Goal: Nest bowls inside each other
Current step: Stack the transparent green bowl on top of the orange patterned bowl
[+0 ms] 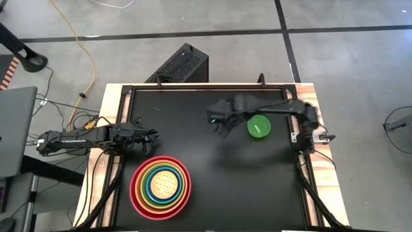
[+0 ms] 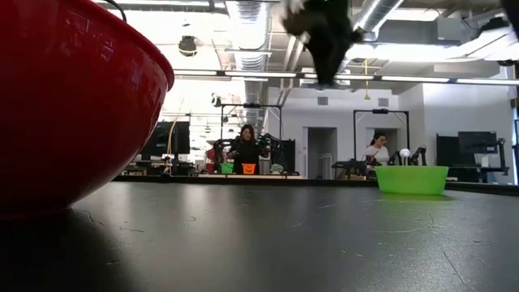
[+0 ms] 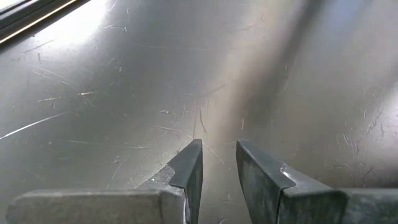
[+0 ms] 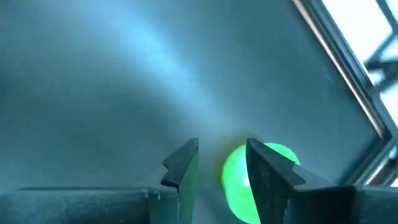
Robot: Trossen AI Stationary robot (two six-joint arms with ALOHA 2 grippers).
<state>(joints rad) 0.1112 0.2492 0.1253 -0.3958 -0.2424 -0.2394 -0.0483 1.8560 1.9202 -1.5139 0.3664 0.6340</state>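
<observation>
Six bowls sit nested near the table's front left: red-pink outermost (image 1: 136, 193), then orange, yellow, lime green and blue, with the patterned yellow bowl (image 1: 163, 185) innermost. In the low view the red bowl's wall (image 2: 73, 97) fills the left. The smallest bright green bowl (image 1: 259, 126) (image 2: 411, 178) stands alone, rim up, on its base toward the right. My right gripper (image 1: 225, 131) (image 2: 323, 77) hangs open high above the table, just left of that bowl, which shows beyond one finger (image 4: 239, 180). At the left edge my left gripper (image 1: 153, 135) (image 3: 219, 149) waits, open by a narrow gap.
A raised frame rail (image 1: 297, 151) borders the black tabletop (image 1: 212, 187). A black box (image 1: 183, 64) stands beyond the far edge, and a laptop (image 1: 16, 129) is at the left. People sit at benches (image 2: 247, 154) in the room beyond the table.
</observation>
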